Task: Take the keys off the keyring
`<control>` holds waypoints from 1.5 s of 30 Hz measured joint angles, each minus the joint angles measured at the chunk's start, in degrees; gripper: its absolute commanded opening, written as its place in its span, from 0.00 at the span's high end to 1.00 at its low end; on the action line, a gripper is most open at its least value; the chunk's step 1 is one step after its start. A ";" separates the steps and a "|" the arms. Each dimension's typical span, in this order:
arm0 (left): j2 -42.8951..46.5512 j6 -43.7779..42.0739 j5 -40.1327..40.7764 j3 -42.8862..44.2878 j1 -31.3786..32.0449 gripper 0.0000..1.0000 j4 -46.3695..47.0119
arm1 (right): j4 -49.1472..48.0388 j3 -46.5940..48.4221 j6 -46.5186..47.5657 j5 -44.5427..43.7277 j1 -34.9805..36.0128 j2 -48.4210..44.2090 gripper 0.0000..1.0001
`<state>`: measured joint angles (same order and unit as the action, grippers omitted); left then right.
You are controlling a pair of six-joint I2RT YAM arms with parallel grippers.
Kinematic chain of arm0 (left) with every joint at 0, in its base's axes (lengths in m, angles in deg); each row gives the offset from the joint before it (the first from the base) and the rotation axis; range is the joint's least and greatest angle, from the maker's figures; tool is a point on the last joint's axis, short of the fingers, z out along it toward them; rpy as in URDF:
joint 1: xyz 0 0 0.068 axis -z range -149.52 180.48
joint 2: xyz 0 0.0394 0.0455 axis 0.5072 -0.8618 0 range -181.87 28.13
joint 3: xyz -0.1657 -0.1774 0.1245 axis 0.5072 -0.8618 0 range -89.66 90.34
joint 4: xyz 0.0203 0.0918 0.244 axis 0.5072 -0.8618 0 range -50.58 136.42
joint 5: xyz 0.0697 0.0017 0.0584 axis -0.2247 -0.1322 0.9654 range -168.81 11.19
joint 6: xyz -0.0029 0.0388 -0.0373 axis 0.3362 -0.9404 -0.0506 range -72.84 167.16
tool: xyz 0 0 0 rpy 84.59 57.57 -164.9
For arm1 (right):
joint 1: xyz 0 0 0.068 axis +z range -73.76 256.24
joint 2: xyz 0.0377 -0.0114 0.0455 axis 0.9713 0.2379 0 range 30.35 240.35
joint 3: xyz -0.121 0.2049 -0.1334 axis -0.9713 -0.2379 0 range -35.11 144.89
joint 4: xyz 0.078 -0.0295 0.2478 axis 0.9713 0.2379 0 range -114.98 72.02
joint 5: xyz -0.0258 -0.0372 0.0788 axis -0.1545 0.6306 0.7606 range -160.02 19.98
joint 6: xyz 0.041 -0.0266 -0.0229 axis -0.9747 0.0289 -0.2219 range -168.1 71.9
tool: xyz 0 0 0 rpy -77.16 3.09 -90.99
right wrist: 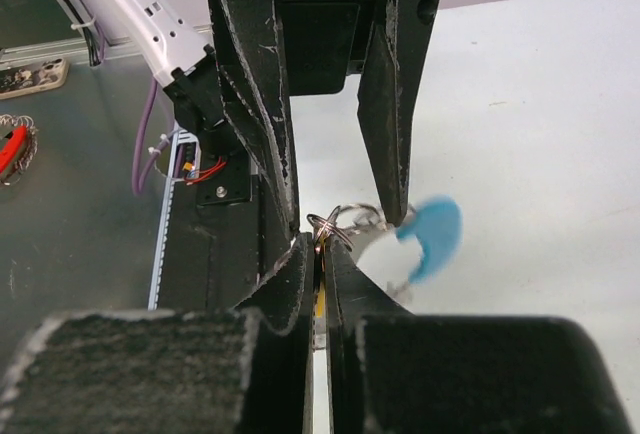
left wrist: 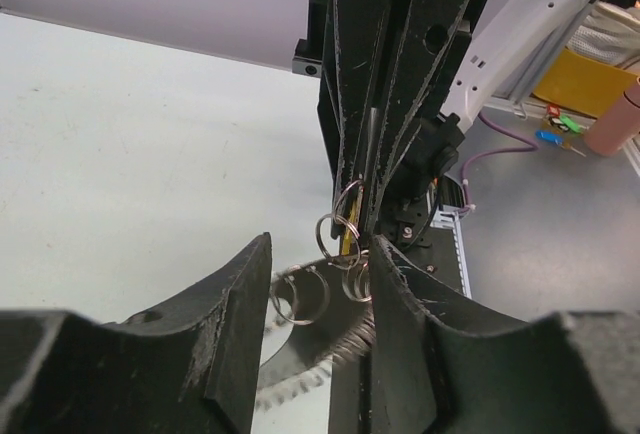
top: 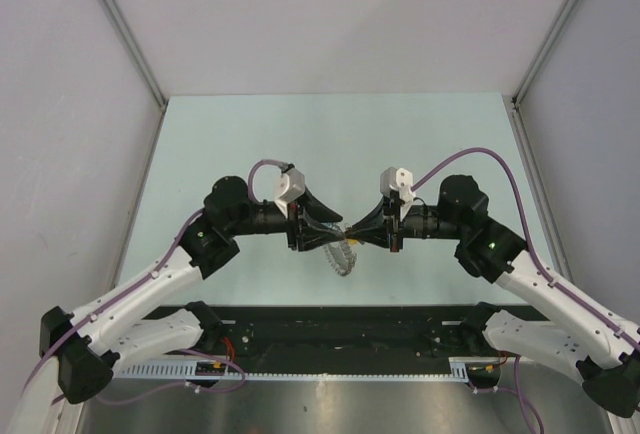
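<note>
Both grippers meet above the middle of the pale table (top: 250,144). My right gripper (right wrist: 320,246) (top: 352,235) is shut on the keyring (right wrist: 337,222), a thin silvery loop, also the keyring (left wrist: 345,216) in the left wrist view. Linked rings (left wrist: 300,296) and the keys (top: 343,257) dangle below it, blurred, with a bright blue piece (right wrist: 432,234) among them. My left gripper (left wrist: 320,254) (top: 328,232) is open, its fingers (left wrist: 235,324) on either side of the hanging rings. The right finger sits close against them.
A black base plate (top: 340,326) and a white cable tray (top: 330,369) run along the near edge. Grey enclosure walls (top: 70,104) stand left, right and behind. Off the table lie a yellow bin (left wrist: 585,79) and another bunch of metal pieces (right wrist: 12,149).
</note>
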<state>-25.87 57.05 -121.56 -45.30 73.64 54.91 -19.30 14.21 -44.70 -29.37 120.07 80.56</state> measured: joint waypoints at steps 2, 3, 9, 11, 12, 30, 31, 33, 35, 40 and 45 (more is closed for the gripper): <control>-0.22 -0.07 -0.04 0.04 0.26 0.57 -0.07 | 0.02 0.00 -0.15 0.00 0.00 -0.04 1.00; -0.31 -0.09 -0.09 0.04 0.35 0.60 -0.09 | 0.07 0.00 -0.17 -0.02 0.04 -0.09 1.00; -0.50 -1.01 -1.14 0.24 0.87 0.87 -0.44 | 0.07 0.00 -0.17 -0.24 0.04 -0.33 1.00; -0.50 -1.38 -1.25 0.37 0.98 0.89 -0.76 | 0.22 0.00 -0.13 -0.33 0.04 -0.39 1.00; -0.50 -1.44 -1.40 0.46 0.98 0.79 -1.01 | 0.31 0.00 -0.07 -0.37 0.04 -0.42 1.00; 3.96 -12.68 2.64 5.38 1.09 0.40 -19.69 | 21.68 6.51 31.63 1.84 2.49 1.88 1.00; 3.34 -12.90 2.21 5.49 1.09 0.40 -19.76 | 23.02 6.75 34.38 1.81 2.97 2.21 1.00; 1.49 -13.44 1.20 5.95 1.09 0.40 -20.11 | 25.49 7.13 39.19 1.36 3.76 2.80 1.00; 0.13 -14.05 -0.37 6.03 0.61 0.40 -20.41 | 27.69 7.76 43.87 0.63 4.20 3.54 1.00; -2.62 -15.39 -8.55 6.49 -2.14 0.40 -21.46 | 30.40 8.52 56.11 -1.49 5.11 4.24 1.00; -4.17 -16.26 -15.08 7.85 -2.95 0.39 -21.31 | 30.32 8.57 64.94 -3.39 6.80 3.91 1.00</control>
<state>-30.04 40.78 -136.64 -37.45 70.68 33.60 11.01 22.77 20.24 -32.76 126.87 84.47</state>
